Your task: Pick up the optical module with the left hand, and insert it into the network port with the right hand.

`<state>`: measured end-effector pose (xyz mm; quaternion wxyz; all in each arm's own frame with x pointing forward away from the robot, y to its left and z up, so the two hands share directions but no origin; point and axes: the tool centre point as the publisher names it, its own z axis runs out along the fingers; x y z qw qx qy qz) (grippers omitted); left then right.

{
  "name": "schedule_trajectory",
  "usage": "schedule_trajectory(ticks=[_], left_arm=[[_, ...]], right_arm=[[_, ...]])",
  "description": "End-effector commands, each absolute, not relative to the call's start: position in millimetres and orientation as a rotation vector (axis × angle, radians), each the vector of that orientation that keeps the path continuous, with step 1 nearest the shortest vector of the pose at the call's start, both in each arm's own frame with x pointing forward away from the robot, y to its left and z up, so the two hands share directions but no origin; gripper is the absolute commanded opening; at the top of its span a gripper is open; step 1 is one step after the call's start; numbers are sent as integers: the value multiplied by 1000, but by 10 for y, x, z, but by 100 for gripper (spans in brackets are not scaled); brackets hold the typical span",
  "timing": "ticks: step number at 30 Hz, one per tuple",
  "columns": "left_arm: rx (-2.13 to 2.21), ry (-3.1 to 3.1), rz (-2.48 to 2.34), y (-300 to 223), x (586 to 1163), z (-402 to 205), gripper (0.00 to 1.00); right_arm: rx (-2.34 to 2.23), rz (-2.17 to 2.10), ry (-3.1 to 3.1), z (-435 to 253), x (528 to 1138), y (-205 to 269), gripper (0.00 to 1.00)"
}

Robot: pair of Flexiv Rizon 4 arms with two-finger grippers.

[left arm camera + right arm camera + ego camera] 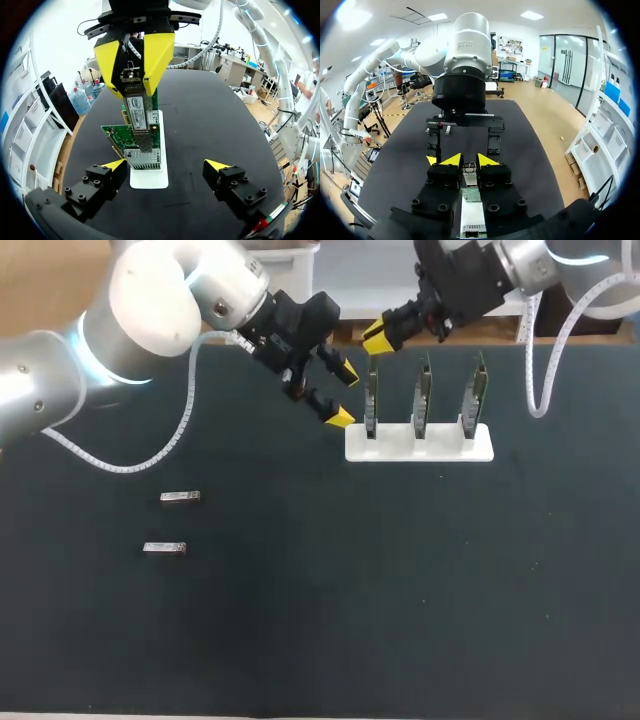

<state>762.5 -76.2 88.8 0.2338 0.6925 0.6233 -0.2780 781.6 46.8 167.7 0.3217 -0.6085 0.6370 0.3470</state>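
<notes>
My right gripper [377, 337] hangs above the leftmost of three green network cards [372, 400] that stand upright in a white stand [440, 448]. It is shut on a silver optical module [136, 107], whose lower end meets the metal port cage of that card [142, 157]; how deep it sits is hidden. In the right wrist view the module [471, 200] lies between that gripper's [465, 160] yellow tips. My left gripper [340, 395] is open and holds nothing, just left of the stand. Its fingers [114, 165] straddle the near end of the stand [150, 179].
Two more silver modules [180, 498] [164, 548] lie flat on the black table [400, 590] at the left. The other two cards [423, 395] [478, 395] stand to the right in the stand.
</notes>
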Motion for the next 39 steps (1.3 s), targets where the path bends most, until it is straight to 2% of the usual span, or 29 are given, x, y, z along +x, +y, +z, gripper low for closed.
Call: schedule_trajectory(ticks=[1, 6, 7, 8, 21, 22, 23, 24, 39], left_arm=[[1902, 1713, -761, -758, 7619, 891, 100], [1902, 1713, -761, -758, 7619, 891, 100], [1902, 1713, -761, -758, 7619, 891, 100], [1902, 1713, -761, -758, 7619, 891, 100], [1902, 1713, -761, -758, 7619, 891, 100], [1902, 1713, -761, -758, 7619, 891, 100], [1902, 1713, -761, -758, 7619, 891, 100], [1902, 1713, -761, -758, 7619, 891, 100], [1902, 1713, -761, -758, 7619, 891, 100]], right_arm=[[-1595, 909, 1680, 1662, 7806, 477, 0], [-1587, 919, 1685, 1656, 7807, 471, 0], [-1584, 920, 1687, 1659, 7807, 467, 25], [-1579, 925, 1689, 1666, 7808, 463, 100], [-1522, 1030, 1661, 1857, 7806, 402, 100], [-1521, 1030, 1661, 1858, 7806, 401, 49], [-1521, 1029, 1661, 1859, 7806, 400, 22], [-1522, 1028, 1662, 1856, 7806, 399, 0], [-1566, 1000, 1683, 1688, 7824, 455, 0]])
